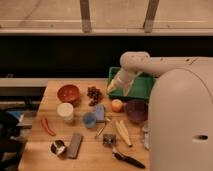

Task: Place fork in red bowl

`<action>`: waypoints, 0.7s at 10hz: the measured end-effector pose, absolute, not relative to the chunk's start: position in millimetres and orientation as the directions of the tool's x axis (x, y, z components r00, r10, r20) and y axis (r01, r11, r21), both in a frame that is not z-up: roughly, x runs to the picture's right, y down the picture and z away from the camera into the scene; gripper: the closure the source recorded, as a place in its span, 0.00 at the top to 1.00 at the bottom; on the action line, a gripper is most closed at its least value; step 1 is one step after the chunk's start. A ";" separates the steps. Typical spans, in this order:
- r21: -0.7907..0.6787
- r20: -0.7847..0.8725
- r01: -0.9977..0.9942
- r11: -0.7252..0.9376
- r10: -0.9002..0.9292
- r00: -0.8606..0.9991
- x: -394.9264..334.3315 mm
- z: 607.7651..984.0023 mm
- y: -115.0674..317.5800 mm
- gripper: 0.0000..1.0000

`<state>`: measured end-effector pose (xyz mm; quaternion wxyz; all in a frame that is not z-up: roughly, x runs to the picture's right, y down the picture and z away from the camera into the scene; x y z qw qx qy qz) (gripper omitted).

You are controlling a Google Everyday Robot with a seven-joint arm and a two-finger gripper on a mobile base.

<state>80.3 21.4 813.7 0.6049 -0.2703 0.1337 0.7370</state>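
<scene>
The red bowl (68, 93) stands at the back left of the wooden table (40, 155), behind the white cup (65, 112). The fork (102, 128), a thin silvery utensil, lies slanted on the table near the middle, just right of the blue cup (89, 120). My gripper (112, 90) hangs at the end of the white arm above the left edge of the green tray (145, 86), right of the grapes (93, 94) and well behind the fork. It holds nothing that I can see.
An orange (117, 105) and a dark purple bowl (135, 110) sit right of centre. A yellow banana (123, 133), a black-handled utensil (128, 159), a small metal piece (109, 140), a grey block (75, 145), a can (58, 148) and a red chili (47, 126) lie in front.
</scene>
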 end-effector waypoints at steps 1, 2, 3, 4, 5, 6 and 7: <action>-0.113 -0.580 -0.969 -0.218 0.807 -0.114 76.7 809.1 35.1 0.66; -0.101 -0.593 -0.971 -0.215 0.797 -0.115 75.6 805.9 46.2 0.66; -0.090 -0.604 -0.972 -0.216 0.788 -0.119 76.8 803.8 57.7 0.66; -0.084 -0.613 -0.972 -0.220 0.780 -0.124 77.5 802.9 66.4 0.66; -0.077 -0.625 -0.971 -0.225 0.770 -0.129 77.5 804.4 77.6 0.66; -0.069 -0.636 -0.970 -0.234 0.759 -0.138 77.6 808.0 87.7 0.66; -0.063 -0.649 -0.968 -0.245 0.747 -0.147 78.4 814.7 97.1 0.66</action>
